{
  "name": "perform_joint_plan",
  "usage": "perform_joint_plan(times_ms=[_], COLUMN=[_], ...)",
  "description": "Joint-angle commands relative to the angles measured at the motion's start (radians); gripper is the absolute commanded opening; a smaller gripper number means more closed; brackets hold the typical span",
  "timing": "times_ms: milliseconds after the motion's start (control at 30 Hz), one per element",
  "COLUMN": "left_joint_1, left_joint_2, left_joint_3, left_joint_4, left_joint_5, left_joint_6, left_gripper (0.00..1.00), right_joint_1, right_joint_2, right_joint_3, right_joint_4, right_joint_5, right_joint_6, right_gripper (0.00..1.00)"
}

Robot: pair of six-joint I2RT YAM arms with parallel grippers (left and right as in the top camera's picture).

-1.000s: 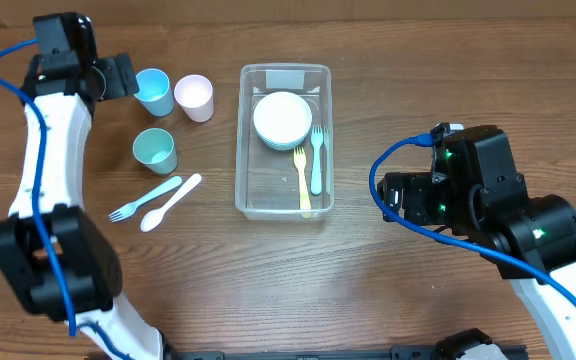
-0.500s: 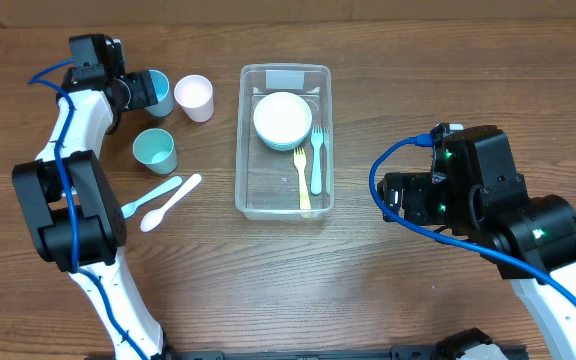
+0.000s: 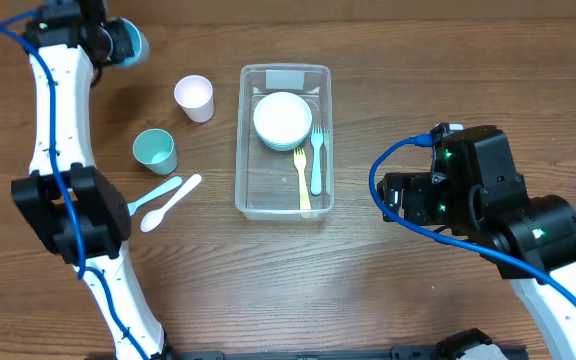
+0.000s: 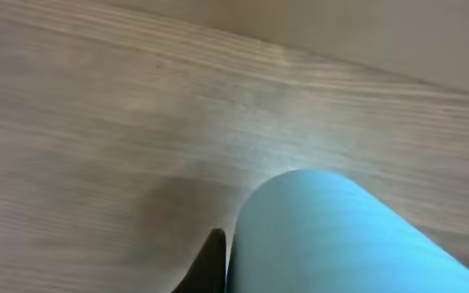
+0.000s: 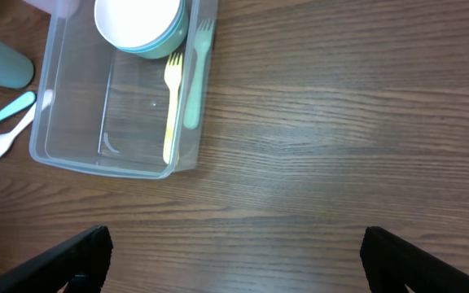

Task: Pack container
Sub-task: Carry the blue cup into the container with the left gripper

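The clear container [image 3: 268, 192] lies mid-table and holds a white bowl [image 3: 282, 116] stacked on a teal one, a yellow fork [image 3: 304, 182] and a teal fork [image 3: 316, 160]. My left gripper [image 3: 118, 40] is shut on a blue cup [image 3: 131, 43] at the far left back corner. In the left wrist view the blue cup [image 4: 340, 236] fills the lower right, with one dark finger [image 4: 213, 262] against its side. My right gripper [image 5: 234, 268] stands open over bare wood to the right of the container [image 5: 129, 122].
A pink cup [image 3: 194, 97] and a teal cup [image 3: 155, 150] stand left of the container. A blue fork [image 3: 144, 200] and a white spoon [image 3: 171, 200] lie in front of them. The right arm [image 3: 478, 195] sits at mid-right.
My left gripper shut on the blue cup and carried it away from the other cups toward the back left corner. The right arm has not moved.
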Motion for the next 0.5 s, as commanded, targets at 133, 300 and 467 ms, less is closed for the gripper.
perform_joint_plan(times_ms=[133, 300, 467], left_joint_1=[-0.245, -0.461, -0.662], left_joint_2=[-0.33, -0.362, -0.439], left_joint_3=[0.101, -0.017, -0.276], left_joint_4=[-0.409, -0.505, -0.389], left_joint_5=[0.022, -0.031, -0.198], left_joint_6=[-0.006, -0.051, -0.111], left_gripper=[0.04, 0.04, 0.04], right_joint_1=[0.001, 0.001, 0.001], right_joint_2=[-0.003, -0.003, -0.003], right_joint_3=[0.003, 0.003, 0.003], right_joint_4=[0.006, 0.006, 0.006], right_joint_5=[0.01, 0.01, 0.01], right_joint_6=[0.0, 0.0, 0.0], right_gripper=[1.0, 1.0, 1.0])
